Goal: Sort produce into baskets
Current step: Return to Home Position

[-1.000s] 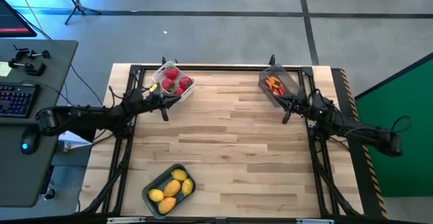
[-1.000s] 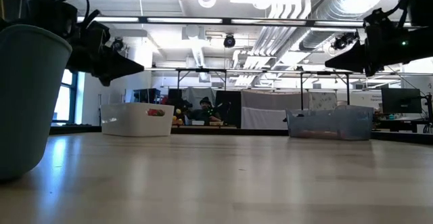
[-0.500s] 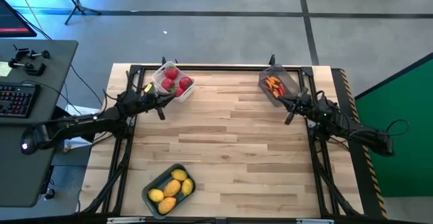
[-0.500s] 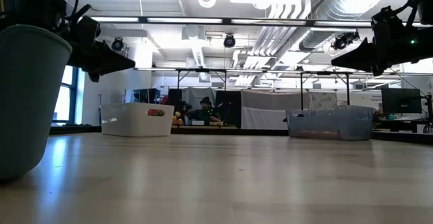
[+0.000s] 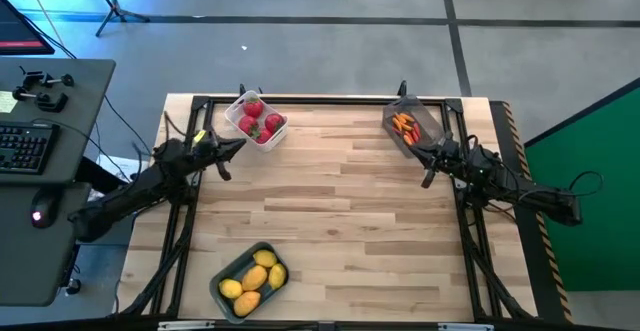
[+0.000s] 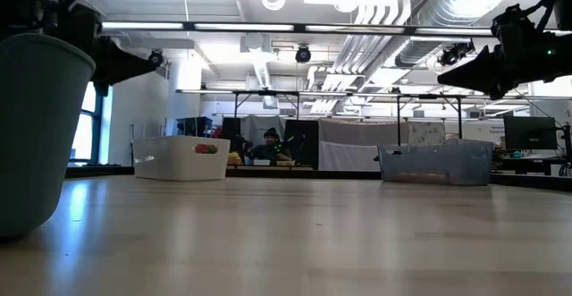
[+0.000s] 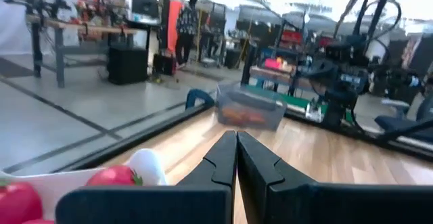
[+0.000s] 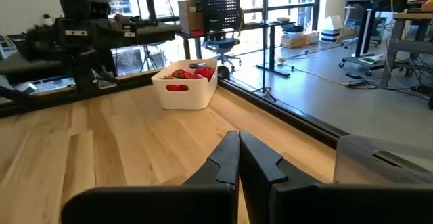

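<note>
The white basket [image 5: 257, 121] at the far left holds red round fruits [image 5: 250, 123]. The dark see-through basket [image 5: 410, 128] at the far right holds thin orange-red pieces [image 5: 402, 123]. The grey-blue basket [image 5: 251, 281] near the front edge holds yellow-orange oval fruits [image 5: 255, 276]. My left gripper [image 5: 235, 145] is shut and empty, just left of the white basket and above the table. My right gripper [image 5: 418, 151] is shut and empty, just in front of the dark basket.
A dark metal frame [image 5: 300, 99] runs along the table's far edge and sides. A desk with a keyboard [image 5: 22, 146] stands left of the table. The wide middle of the wooden table top [image 5: 330, 201] is bare.
My left gripper has drawn back toward the table's left edge, away from the white basket, its fingers staying shut. My right gripper has barely shifted. The baskets and the produce have stayed where they were.
</note>
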